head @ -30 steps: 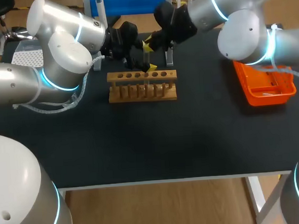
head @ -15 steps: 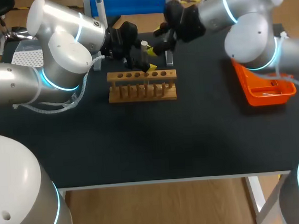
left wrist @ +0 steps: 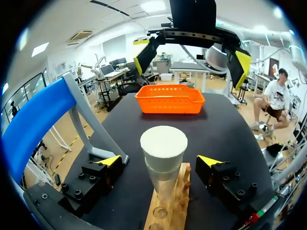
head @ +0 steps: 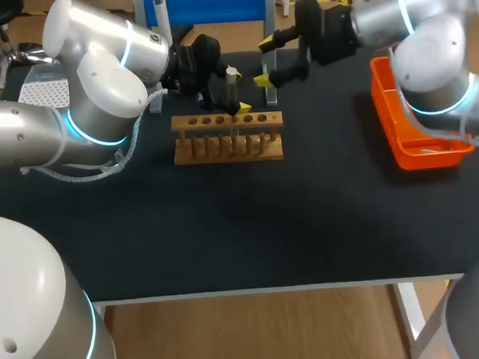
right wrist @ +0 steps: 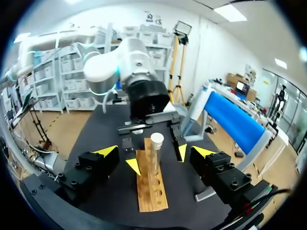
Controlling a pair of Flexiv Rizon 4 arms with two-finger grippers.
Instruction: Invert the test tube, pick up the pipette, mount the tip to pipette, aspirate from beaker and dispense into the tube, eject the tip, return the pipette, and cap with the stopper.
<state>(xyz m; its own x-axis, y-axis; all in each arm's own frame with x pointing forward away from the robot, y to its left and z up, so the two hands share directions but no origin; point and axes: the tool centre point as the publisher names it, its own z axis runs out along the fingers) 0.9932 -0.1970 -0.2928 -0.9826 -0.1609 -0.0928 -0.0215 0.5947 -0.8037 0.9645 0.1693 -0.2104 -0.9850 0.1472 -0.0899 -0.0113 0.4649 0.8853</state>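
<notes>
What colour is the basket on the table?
Bright orange. The basket shows best in the left wrist view.

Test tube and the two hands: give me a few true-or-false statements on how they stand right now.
1. The test tube stands upright in the wooden rack. True.
2. The tube's top is uncovered. False: a white stopper sits on it.
3. The right hand holds the stopper. False: it is open, empty and apart from the tube.
4. The left hand is open, a finger on either side of the tube, neither touching it. True.
</notes>
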